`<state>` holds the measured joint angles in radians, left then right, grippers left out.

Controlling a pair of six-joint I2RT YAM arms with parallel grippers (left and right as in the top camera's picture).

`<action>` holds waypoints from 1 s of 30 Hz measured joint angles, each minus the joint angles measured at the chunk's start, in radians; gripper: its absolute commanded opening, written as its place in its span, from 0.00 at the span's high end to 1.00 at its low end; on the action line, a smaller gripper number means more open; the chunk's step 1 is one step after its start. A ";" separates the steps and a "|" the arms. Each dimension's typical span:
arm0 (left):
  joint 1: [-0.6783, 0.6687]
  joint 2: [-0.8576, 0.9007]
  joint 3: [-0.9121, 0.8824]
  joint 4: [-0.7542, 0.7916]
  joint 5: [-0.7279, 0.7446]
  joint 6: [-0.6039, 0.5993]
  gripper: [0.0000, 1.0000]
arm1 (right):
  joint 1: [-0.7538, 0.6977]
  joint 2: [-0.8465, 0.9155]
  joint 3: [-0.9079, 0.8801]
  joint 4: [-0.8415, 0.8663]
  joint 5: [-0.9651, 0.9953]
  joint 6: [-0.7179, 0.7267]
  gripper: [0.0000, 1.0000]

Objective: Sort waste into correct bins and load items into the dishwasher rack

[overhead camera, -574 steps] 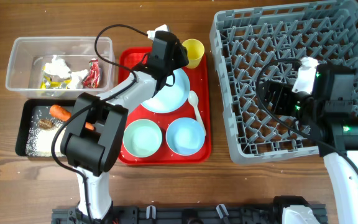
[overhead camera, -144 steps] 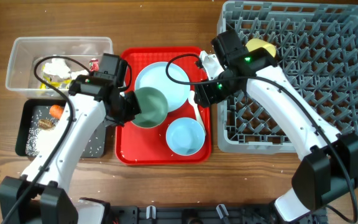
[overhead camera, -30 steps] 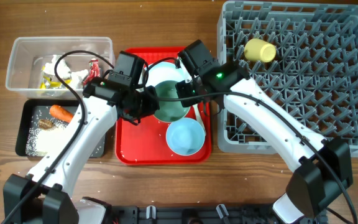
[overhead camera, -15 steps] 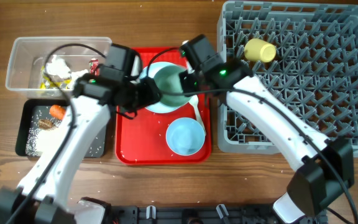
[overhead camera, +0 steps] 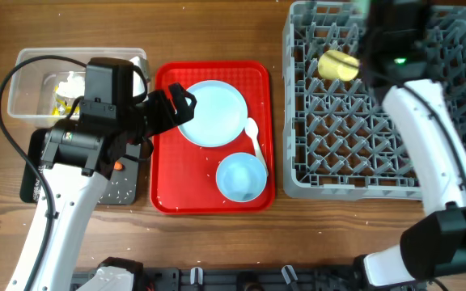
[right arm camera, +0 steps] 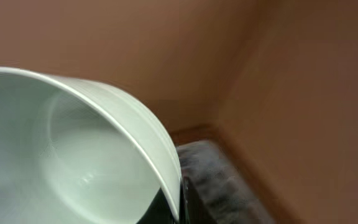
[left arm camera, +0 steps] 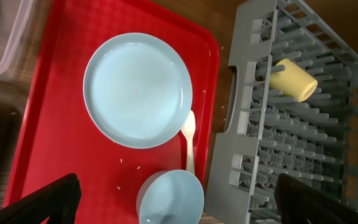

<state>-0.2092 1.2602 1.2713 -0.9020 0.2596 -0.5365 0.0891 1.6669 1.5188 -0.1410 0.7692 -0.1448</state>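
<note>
Jaws of the left gripper (overhead camera: 175, 103) spread wide above the red tray (overhead camera: 164, 194); jaws of the right gripper (right arm camera: 178, 200) pinched on the rim of the pale-green bowl (right arm camera: 61, 155).
Brown wood-grain table (overhead camera: 217, 242). On the red tray, the light-blue plate (overhead camera: 212, 113) sits at 12 o'clock and the light-blue bowl (overhead camera: 242, 176) at 5 o'clock, with the white spoon (overhead camera: 255, 137) along the 3 o'clock edge. The grey rack (overhead camera: 330, 153) fills the table's 3 o'clock side, with 1 yellow cup (overhead camera: 337, 65) on its side near its 11 o'clock corner. Clear tub (overhead camera: 23, 81) at 10 o'clock, black tray (overhead camera: 32, 184) at 9 o'clock. Behind the pale-green bowl there is only blurred brown and a blurred grey patch, so I cannot tell anything about the room.
</note>
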 measured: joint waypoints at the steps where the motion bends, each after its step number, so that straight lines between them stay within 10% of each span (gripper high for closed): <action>1: 0.000 0.000 0.000 -0.002 0.000 0.000 0.00 | -0.035 0.006 0.000 0.033 0.016 -0.039 0.96; 15: 0.000 0.000 0.000 -0.002 0.000 0.000 0.00 | -0.277 0.447 0.002 0.547 0.177 -0.624 0.96; 30: 0.000 0.000 0.000 -0.002 0.000 0.000 0.00 | -0.194 0.507 0.006 0.393 0.247 -0.677 0.96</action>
<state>-0.2092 1.2602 1.2713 -0.9035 0.2592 -0.5365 -0.1051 2.1735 1.5249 0.2523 1.0161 -0.8215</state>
